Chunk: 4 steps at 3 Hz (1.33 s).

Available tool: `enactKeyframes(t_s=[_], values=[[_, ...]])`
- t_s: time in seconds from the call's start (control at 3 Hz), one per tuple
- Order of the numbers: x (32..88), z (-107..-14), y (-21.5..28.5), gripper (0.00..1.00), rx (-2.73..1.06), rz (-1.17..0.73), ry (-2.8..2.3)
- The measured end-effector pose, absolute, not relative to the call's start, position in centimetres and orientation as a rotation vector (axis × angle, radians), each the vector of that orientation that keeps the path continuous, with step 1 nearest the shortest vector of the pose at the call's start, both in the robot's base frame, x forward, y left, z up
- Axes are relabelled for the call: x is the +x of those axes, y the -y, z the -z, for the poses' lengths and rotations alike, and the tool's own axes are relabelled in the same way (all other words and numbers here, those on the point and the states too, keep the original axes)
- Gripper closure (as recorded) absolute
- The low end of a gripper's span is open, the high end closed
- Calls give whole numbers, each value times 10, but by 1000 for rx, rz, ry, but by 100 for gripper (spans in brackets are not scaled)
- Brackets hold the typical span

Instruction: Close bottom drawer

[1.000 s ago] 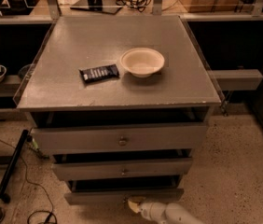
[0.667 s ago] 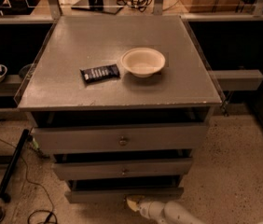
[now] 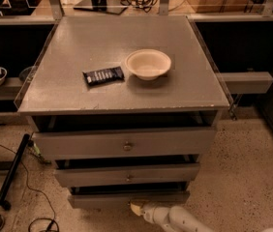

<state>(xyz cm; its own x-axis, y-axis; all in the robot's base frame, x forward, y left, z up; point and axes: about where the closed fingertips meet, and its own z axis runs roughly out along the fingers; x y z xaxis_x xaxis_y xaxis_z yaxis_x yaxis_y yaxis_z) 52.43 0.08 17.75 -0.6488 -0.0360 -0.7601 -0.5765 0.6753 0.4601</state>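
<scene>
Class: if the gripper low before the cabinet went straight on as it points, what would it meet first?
Probably the flat front of the bottom drawer; the gripper sits by its lower edge, pointing toward it, though depth is unclear.

The worktop [image 3: 78, 47] looks matt grey, like painted metal, and slightly scuffed. The bowl [image 3: 147, 63] on it is matt cream. The bottom drawer [image 3: 102, 200] has a plain matt grey front. Just in front of it is the end effector [image 3: 137, 208], of smooth pale plastic.
</scene>
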Motion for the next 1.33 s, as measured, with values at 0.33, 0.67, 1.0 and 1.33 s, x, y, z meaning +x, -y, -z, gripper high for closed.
enactKeyframes(t_s=[0.33, 0.67, 1.0, 1.33], values=[[528, -179, -3, 100, -451, -925, -2122], [528, -179, -3, 100, -451, -925, -2122], [531, -181, -3, 100, -451, -925, -2116], [535, -183, -4, 100, -453, -924, -2104]])
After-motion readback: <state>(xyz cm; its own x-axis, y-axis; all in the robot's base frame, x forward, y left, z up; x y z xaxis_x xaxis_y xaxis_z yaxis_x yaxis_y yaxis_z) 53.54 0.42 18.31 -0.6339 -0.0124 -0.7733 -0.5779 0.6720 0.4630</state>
